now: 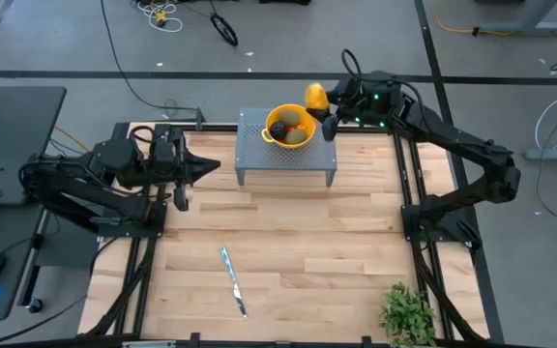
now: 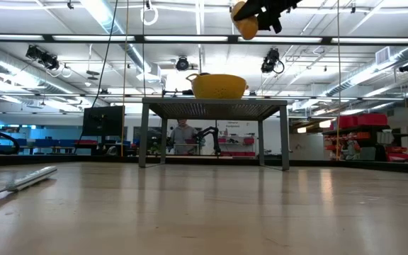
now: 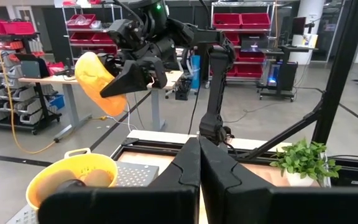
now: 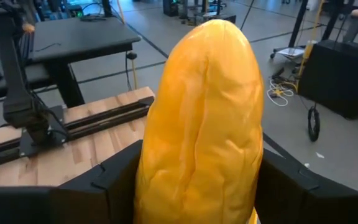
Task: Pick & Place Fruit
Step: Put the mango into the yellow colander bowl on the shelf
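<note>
One yellow-orange fruit (image 1: 315, 95) is clamped between the fingers of the right gripper (image 1: 323, 98), held in the air just beside and above one yellow colander (image 1: 291, 126). The colander stands on one small grey perforated stand (image 1: 286, 153) at the far side of the desk (image 1: 288, 261). Inside it, one dark round fruit (image 1: 279, 130) and other pieces are seen, their count unclear. The left gripper (image 1: 211, 165) hangs with fingers together, holding nothing, left of the stand. One knife (image 1: 233, 281) and one plant (image 1: 410, 313) rest on the near part of the desk.
</note>
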Motion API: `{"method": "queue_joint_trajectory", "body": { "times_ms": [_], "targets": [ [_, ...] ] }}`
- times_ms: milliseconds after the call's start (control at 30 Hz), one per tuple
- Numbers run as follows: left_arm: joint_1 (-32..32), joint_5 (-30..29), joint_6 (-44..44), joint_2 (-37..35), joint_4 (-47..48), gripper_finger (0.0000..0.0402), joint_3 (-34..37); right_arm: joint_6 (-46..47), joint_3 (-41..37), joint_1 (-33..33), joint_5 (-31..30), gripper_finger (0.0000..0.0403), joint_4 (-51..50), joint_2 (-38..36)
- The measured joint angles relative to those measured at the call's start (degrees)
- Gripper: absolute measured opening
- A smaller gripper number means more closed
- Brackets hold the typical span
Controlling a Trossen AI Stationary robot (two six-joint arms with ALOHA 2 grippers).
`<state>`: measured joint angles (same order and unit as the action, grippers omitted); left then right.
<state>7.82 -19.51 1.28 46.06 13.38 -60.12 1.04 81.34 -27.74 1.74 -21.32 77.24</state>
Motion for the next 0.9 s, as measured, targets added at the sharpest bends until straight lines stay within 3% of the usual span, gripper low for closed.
{"method": "queue_joint_trajectory", "body": {
  "times_ms": [900],
  "targets": [
    [0.0,-1.51,0.0,0.0,-0.02,0.0,0.0,-0.48,0.02,-1.84,-0.09,0.0254,9.45,11.05]
  ]
}}
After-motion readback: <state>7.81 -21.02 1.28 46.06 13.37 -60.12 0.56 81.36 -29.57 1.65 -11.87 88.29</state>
